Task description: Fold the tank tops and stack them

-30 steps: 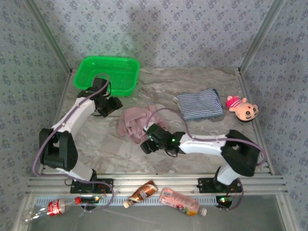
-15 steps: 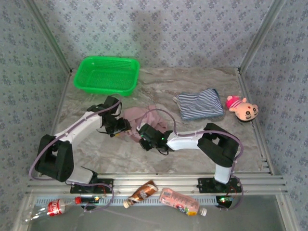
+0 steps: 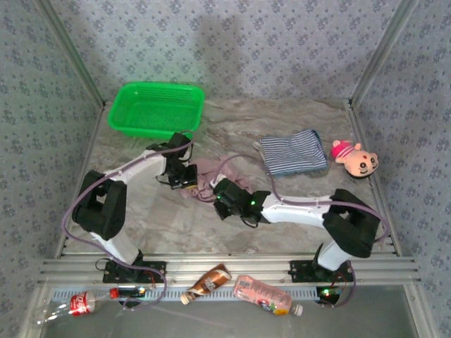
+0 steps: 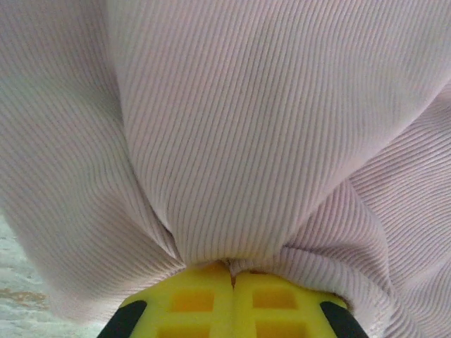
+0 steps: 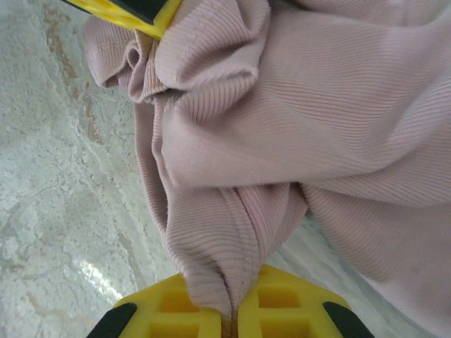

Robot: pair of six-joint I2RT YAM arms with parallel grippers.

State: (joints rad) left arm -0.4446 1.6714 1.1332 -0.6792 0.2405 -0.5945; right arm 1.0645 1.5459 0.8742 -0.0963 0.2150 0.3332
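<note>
The basket [image 3: 155,110] sits at the far left of the table [image 3: 282,120]. In front of it and to its right, about mid-table, lies the bunched tank top [image 3: 206,171], with the left gripper [image 3: 187,179] at its left edge and the right gripper [image 3: 215,195] at its near edge. Farther right and a little farther back lies the folded tank top [image 3: 292,152] with the plush toy [image 3: 354,160] just beside it on the right, while three bottles [image 3: 207,282] lie past the table's near edge, in front of the arm bases.

Ribbed matt cloth on pink tank top [image 4: 232,127]; glossy marbled table [image 5: 56,176]; green plastic basket [image 3: 141,132].
</note>
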